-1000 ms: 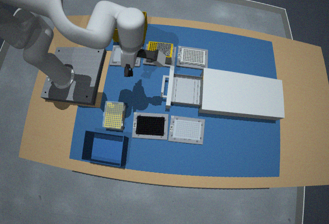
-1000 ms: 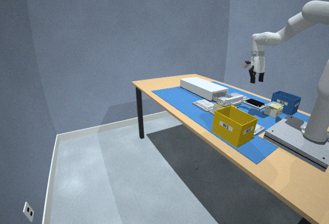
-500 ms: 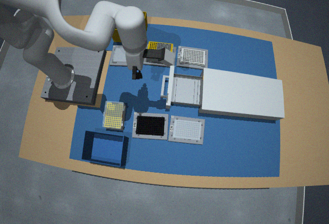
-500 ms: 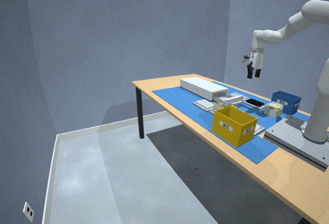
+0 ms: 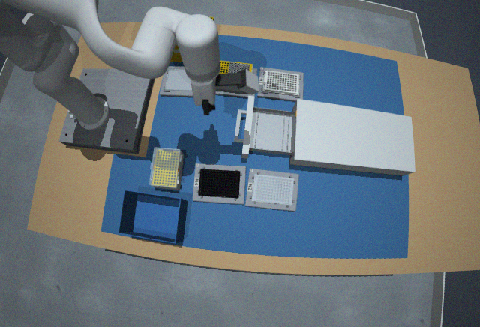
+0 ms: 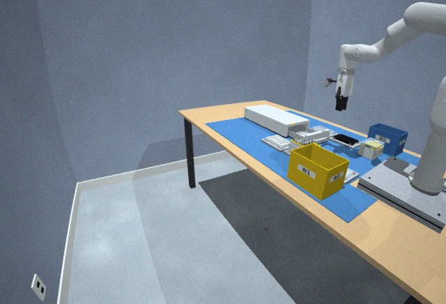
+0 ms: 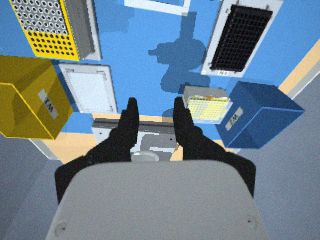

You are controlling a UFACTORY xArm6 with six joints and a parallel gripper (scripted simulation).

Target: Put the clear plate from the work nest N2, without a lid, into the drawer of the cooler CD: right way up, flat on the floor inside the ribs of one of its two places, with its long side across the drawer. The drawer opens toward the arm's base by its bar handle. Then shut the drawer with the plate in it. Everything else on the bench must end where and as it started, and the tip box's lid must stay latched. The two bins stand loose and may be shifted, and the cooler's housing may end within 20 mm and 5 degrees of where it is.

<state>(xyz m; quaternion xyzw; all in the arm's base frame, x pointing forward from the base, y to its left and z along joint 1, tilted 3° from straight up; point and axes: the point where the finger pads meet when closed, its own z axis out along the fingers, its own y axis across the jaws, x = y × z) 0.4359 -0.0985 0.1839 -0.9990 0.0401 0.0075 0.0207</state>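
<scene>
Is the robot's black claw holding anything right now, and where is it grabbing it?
Nothing is held. The black two-fingered gripper hangs in the air above the blue mat, fingers partly closed with only empty space between them.

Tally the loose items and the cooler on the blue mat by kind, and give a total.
Bins: 2 (yellow bin, blue bin)
Well plates: 3 (clear plate, black plate, white plate)
Tip boxes: 2 (lidded tip box, open tip box)
Coolers: 1 (cooler)
Total: 8
</scene>
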